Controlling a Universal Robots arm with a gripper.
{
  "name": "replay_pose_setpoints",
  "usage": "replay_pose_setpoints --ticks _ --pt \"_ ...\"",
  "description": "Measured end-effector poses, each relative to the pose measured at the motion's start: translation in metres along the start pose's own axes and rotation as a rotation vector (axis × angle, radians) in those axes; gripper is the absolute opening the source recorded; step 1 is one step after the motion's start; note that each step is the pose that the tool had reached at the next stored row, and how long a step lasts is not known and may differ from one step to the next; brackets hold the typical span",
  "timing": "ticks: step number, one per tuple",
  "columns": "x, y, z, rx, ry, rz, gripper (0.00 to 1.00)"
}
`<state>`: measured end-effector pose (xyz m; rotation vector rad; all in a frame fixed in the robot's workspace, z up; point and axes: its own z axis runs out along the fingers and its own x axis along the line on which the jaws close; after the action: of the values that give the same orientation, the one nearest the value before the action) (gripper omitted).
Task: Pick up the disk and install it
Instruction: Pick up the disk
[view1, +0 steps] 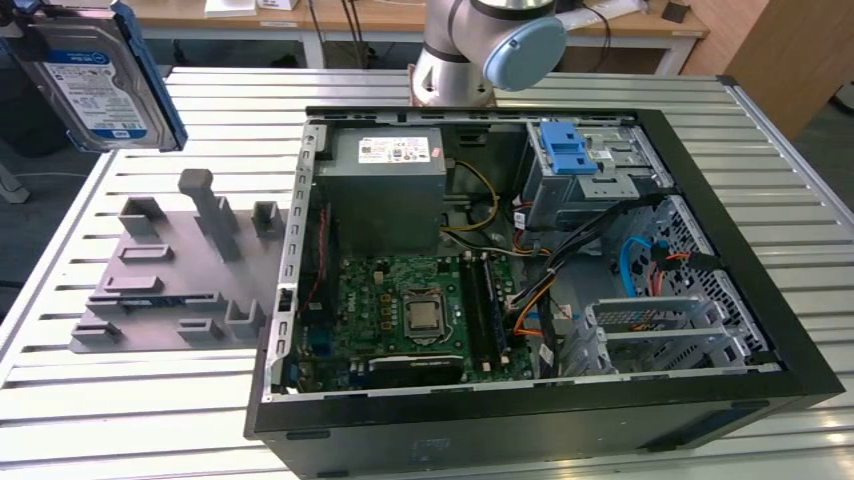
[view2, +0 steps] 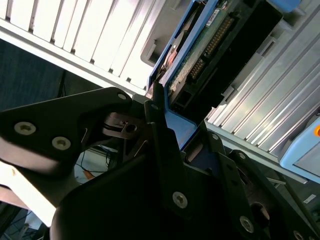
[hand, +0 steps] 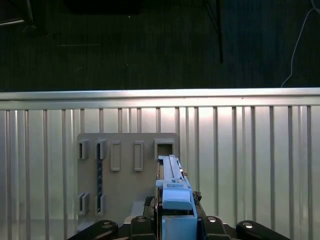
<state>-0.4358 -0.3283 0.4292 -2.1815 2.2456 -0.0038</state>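
In the exterior view the disk (view1: 100, 85) hangs in the air at about 10 o'clock from the open computer case (view1: 534, 415), above the slatted metal surface (view1: 80, 400). It is tilted, with its white, blue-banded label facing the camera. Below it, at about 9 o'clock from the case, a grey fixture plate (view1: 147, 290) with upright blocks lies on the surface. Inside the case, a grey metal box (view1: 387, 190) sits at 10 o'clock and a blue ribbed latch (view1: 571, 155) at 1 o'clock. The arm's base (view1: 467, 50) stands just beyond the case.

The second wrist view gives what that view lacks: the pincer (view2: 182, 117) is clenched on the disk, one black finger (view2: 162, 150) pressed along a blue rail. It also shows the disk's green circuit board and connector pins.

The first wrist view looks straight down the disk's blue edge, showing it raised over the plate's slotted end.
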Motion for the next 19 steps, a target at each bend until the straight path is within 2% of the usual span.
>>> replay_pose_setpoints --ticks 9,19 --pt "-0.0001 -0.0001 -0.0080 0.0001 0.0000 0.000 0.36" --pt "-0.0001 -0.0002 -0.0210 0.0000 0.0000 0.000 0.36"
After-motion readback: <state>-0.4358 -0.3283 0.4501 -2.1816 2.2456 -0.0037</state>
